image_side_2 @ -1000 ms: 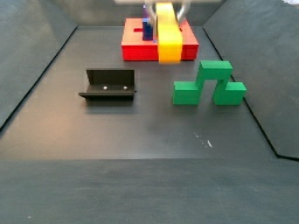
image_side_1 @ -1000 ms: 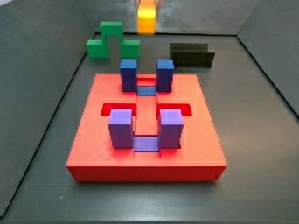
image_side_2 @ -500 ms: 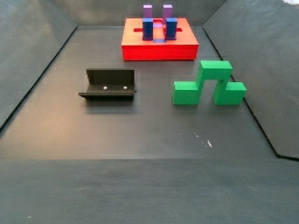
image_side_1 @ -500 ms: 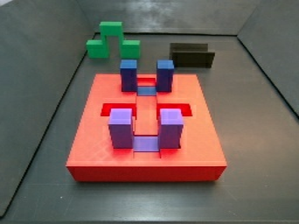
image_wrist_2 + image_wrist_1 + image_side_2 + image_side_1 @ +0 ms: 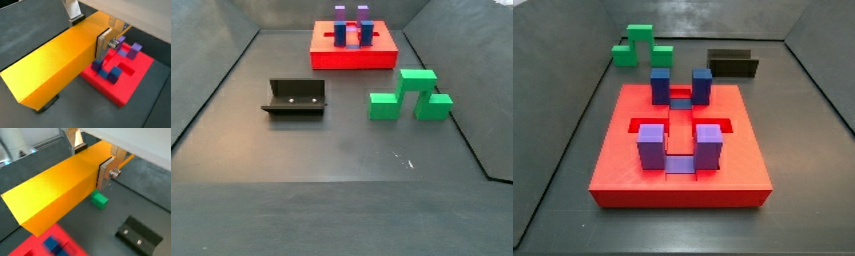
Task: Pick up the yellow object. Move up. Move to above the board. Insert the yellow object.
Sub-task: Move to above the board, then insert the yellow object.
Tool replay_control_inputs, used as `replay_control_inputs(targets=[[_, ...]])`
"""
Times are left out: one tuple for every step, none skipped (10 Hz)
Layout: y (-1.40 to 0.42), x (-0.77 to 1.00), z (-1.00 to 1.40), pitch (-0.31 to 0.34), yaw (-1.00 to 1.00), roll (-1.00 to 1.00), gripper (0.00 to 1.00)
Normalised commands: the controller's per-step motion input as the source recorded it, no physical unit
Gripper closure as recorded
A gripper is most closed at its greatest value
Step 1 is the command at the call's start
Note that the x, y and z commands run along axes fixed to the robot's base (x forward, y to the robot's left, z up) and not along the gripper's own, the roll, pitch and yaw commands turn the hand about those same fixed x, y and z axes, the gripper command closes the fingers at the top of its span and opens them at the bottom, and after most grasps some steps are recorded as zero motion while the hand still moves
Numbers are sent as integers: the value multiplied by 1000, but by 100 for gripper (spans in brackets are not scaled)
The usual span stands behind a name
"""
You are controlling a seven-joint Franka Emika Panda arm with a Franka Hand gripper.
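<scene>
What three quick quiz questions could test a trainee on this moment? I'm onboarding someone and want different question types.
1. True or false: the gripper is shut on the yellow object.
2. Which views show the gripper: A) both side views, B) both wrist views?
3. Fill in: the green stepped block rests on the floor, ____ the red board.

Key: 1 true. 2 B. 3 apart from.
</scene>
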Motion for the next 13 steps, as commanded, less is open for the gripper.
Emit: replay_control_inputs(targets=[[-1400, -1, 247, 103, -7, 0, 100], [-1400, 18, 246, 104, 6, 6, 100], [-1400, 56, 254, 115, 5, -8, 100], [-898, 63, 170, 134, 7, 10, 100], [-364, 86, 85, 152, 5, 14, 100], [0, 23, 0, 0, 0, 0, 100], [0, 57, -180, 0, 0, 0, 100], [0, 106, -449, -46, 0, 21, 100], [0, 163, -651, -109, 0, 31, 100], [-17, 194, -714, -126, 0, 41, 100], [-29, 203, -706, -133, 0, 11, 100], [-9, 171, -711, -133, 0, 0, 100], [-20, 86, -743, -153, 0, 0, 100]])
